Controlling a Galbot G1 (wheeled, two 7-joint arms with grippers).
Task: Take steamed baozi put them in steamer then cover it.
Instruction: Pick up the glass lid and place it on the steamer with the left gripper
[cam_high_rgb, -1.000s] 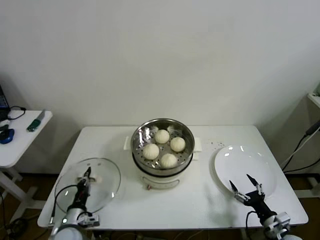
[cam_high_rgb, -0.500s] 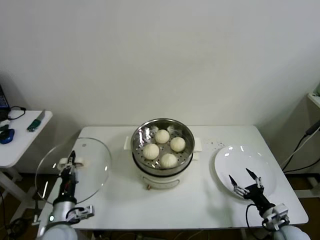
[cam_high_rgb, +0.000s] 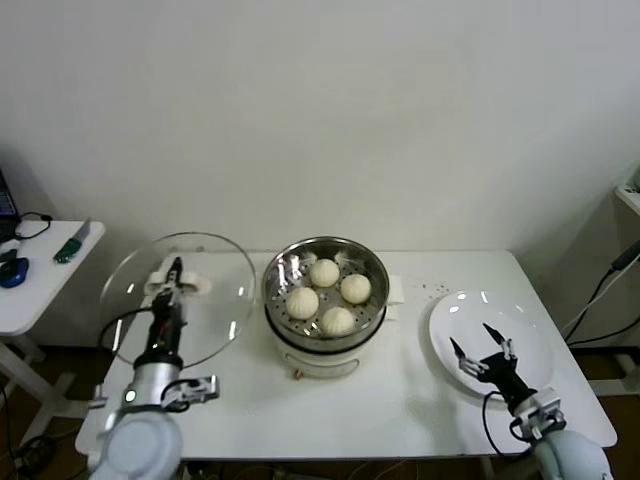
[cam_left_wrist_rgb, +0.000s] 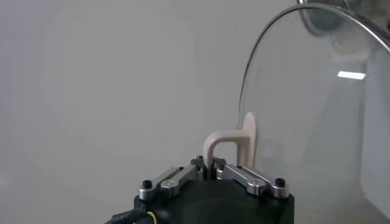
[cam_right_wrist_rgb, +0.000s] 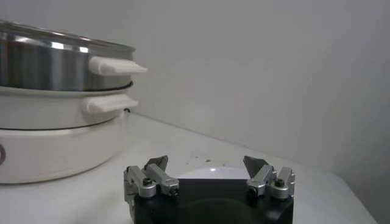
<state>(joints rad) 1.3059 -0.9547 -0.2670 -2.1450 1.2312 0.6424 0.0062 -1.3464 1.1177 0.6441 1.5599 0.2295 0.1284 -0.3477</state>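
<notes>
With all four buns already in the pot, step in hand: covering, the lid held up in the air and not yet over the pot

Left gripper (cam_high_rgb: 176, 270): jaws pressed together on the white handle (cam_left_wrist_rgb: 234, 143) of the glass lid (cam_high_rgb: 182, 297), which stands tilted on edge above the table (cam_high_rgb: 400, 400), its near rim just beside the steamer

Steamer (cam_high_rgb: 325, 292): to the right of the left gripper, near it, uncovered, sitting on its white base

Steamed baozi (cam_high_rgb: 324, 272): four of them on the perforated floor inside the steamer, close together, none left outside

Right gripper (cam_high_rgb: 482, 348): jaws spread wide with nothing between them, hovering over the near edge of the white plate (cam_high_rgb: 500, 325), well apart from the lid; it looks idle

Next move, as I judge it: carry the lid rightward until it is centred over the pot, level it from its tilt, then lower it so the rim seats all round before letting go of the handle

Risk: a tilted lid may catch the steel rim on one side and sit crooked

Writing: no brand, label or lettering can be read on the steamer, lid or plate
</notes>
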